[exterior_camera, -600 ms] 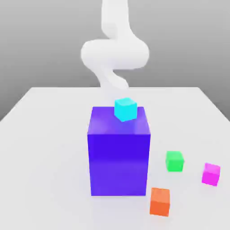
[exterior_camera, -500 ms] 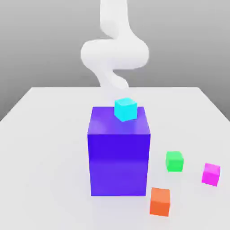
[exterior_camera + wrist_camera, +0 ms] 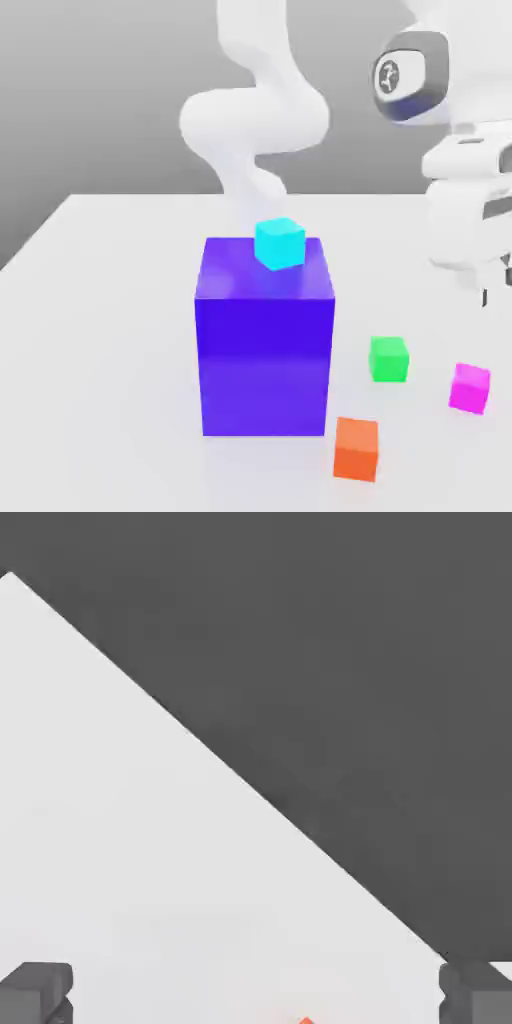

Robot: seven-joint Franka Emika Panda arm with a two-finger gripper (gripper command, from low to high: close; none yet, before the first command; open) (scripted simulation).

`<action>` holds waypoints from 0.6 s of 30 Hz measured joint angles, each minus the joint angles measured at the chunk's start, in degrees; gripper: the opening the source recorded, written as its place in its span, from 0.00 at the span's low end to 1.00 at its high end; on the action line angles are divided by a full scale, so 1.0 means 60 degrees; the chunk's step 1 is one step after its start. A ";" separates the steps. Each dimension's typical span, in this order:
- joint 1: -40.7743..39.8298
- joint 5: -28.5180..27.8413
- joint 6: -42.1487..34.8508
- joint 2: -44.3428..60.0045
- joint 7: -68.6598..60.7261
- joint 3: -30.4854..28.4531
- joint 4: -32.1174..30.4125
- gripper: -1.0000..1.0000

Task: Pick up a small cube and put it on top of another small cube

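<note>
The small magenta cube (image 3: 470, 387) rests on the white table (image 3: 100, 330) at the exterior view's right. My gripper (image 3: 481, 291) hangs in the air above it and a little behind, apart from it. In the hand view the gripper (image 3: 255, 994) is open, its two dark fingertips (image 3: 36, 992) far apart with nothing between them. Other small cubes lie close by: a green cube (image 3: 389, 358) to the magenta one's left and an orange cube (image 3: 356, 448) nearer the front. A sliver of the orange cube (image 3: 305, 1020) shows in the hand view.
A big blue-violet block (image 3: 266, 335) stands mid-table with a small cyan cube (image 3: 279, 243) on its top. The arm's white links (image 3: 255, 115) rise behind the block. The table's edge (image 3: 250, 782) runs diagonally through the hand view.
The hand has swung into view at the exterior view's right, above the magenta cube. None of the cubes has moved.
</note>
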 joint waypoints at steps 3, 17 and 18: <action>0.0595 -0.0349 0.0493 0.1062 -0.0153 0.0207 -0.0312 0.50; 0.2035 -0.2246 0.2441 0.4143 0.0806 -0.0854 -0.0234 0.00; 0.2128 -0.2339 0.2546 0.4276 0.0879 -0.0965 -0.0204 0.00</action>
